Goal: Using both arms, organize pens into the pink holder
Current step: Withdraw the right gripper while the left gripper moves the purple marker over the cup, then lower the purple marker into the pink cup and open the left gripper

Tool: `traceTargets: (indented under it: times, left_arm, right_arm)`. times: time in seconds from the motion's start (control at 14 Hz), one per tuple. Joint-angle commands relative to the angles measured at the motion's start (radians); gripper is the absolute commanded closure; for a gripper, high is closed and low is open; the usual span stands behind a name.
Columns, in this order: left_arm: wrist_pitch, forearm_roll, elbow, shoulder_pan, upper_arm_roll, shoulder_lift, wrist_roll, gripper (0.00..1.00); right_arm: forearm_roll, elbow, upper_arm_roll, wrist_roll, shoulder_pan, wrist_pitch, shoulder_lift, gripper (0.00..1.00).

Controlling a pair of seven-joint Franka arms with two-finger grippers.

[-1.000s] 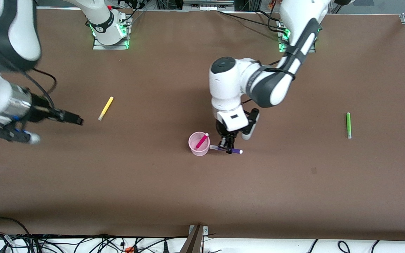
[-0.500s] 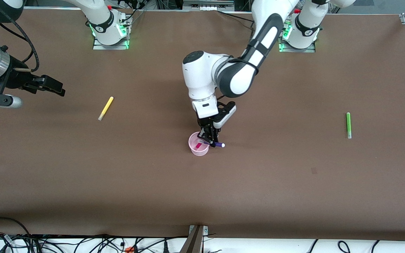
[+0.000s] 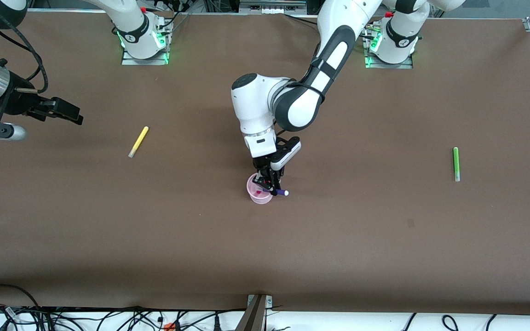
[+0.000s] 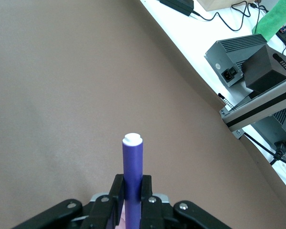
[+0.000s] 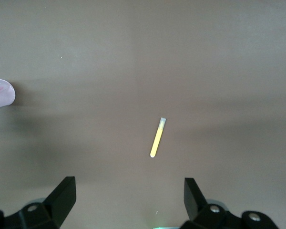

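Note:
My left gripper [image 3: 269, 186] is shut on the dark purple pen [image 3: 279, 192] and holds it over the rim of the pink holder [image 3: 259, 196] in the middle of the table. In the left wrist view the purple pen [image 4: 132, 176] stands between the shut fingers [image 4: 116, 191]. The magenta-pink pen [image 3: 259, 191] lies inside the holder. The yellow pen [image 3: 138, 141] lies toward the right arm's end, and it shows in the right wrist view [image 5: 157, 137]. My right gripper [image 3: 69, 112] is open and empty, up in the air at that end. The green pen [image 3: 455, 163] lies toward the left arm's end.
The brown table [image 3: 265, 257] carries nothing else. Cables and boxes lie off the table's edge in the left wrist view [image 4: 248, 52]. The holder shows at the edge of the right wrist view [image 5: 1, 94].
My left gripper has carried the purple pen from beside the holder to over its rim. My right arm has risen and drawn back from near the yellow pen.

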Motion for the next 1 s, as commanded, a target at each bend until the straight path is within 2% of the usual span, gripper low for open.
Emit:
traceTargets:
  times: [0.0, 0.21, 0.29, 0.5, 0.57, 0.71, 0.79, 0.86, 0.93]
  left_arm:
    - [-0.014, 0.035, 0.059, -0.026, 0.023, 0.043, -0.025, 1.00]
    - [-0.014, 0.035, 0.059, -0.055, 0.046, 0.049, -0.026, 1.00]
    - [-0.014, 0.033, 0.059, -0.057, 0.053, 0.049, -0.026, 1.00]
    - [-0.014, 0.033, 0.059, -0.057, 0.053, 0.049, -0.026, 0.98]
    - [-0.014, 0.033, 0.059, -0.058, 0.053, 0.049, -0.026, 0.90]
    - [-0.014, 0.033, 0.060, -0.058, 0.053, 0.049, -0.026, 0.83]
    - [-0.014, 0.031, 0.060, -0.058, 0.053, 0.047, -0.028, 0.66]
    - [-0.014, 0.031, 0.060, -0.058, 0.053, 0.047, -0.029, 0.23]
    - [-0.014, 0.033, 0.060, -0.058, 0.053, 0.047, -0.028, 0.00]
  right_arm:
    - [-0.016, -0.036, 0.228, 0.009, -0.216, -0.007, -0.050, 0.00]
    - [-0.022, -0.122, 0.344, 0.008, -0.335, 0.025, -0.113, 0.00]
    - [-0.031, -0.163, 0.350, 0.008, -0.340, 0.045, -0.145, 0.00]
    - [-0.088, -0.150, 0.355, -0.003, -0.331, 0.045, -0.141, 0.00]
    - [-0.093, -0.142, 0.355, -0.004, -0.327, 0.047, -0.133, 0.00]
    - [-0.109, -0.121, 0.355, -0.006, -0.320, 0.051, -0.122, 0.00]
    - [-0.125, -0.094, 0.355, -0.012, -0.315, 0.047, -0.109, 0.00]
    - [-0.128, -0.066, 0.355, -0.014, -0.314, 0.033, -0.099, 0.00]
    - [-0.129, -0.057, 0.353, -0.011, -0.314, 0.013, -0.099, 0.00]
